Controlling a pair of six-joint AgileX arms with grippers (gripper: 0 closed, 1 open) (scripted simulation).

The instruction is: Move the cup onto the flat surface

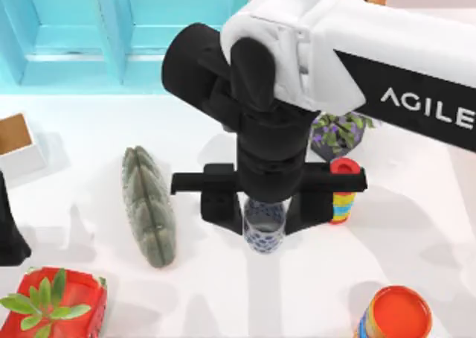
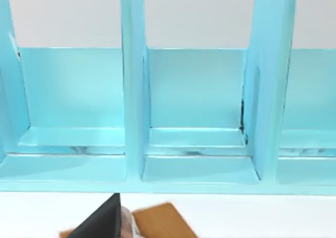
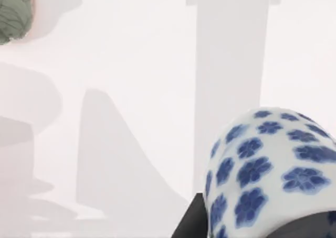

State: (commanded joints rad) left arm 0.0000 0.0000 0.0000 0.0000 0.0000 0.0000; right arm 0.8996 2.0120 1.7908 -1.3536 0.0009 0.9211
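The right gripper [image 1: 265,213] stands over the middle of the table [image 1: 223,293], its fingers closed on the cup [image 1: 265,226] from both sides, so the cup stays upright. The cup is between the green cushion [image 1: 149,205] and the ring stack [image 1: 342,193], probably to land on free surface. The left arm [image 1: 9,234] is parked at the left edge.

Upper rim of the cup [image 1: 265,225] hidden under the right arm [image 1: 297,92] in the top view, with the contact between jaws and cup impossible to judge there. Orange-topped can [image 1: 394,313], red planter [image 1: 56,302] and wooden box [image 1: 16,138] cut off by that picture's edges. Potted plant [image 1: 340,132] partly covered by the arm.
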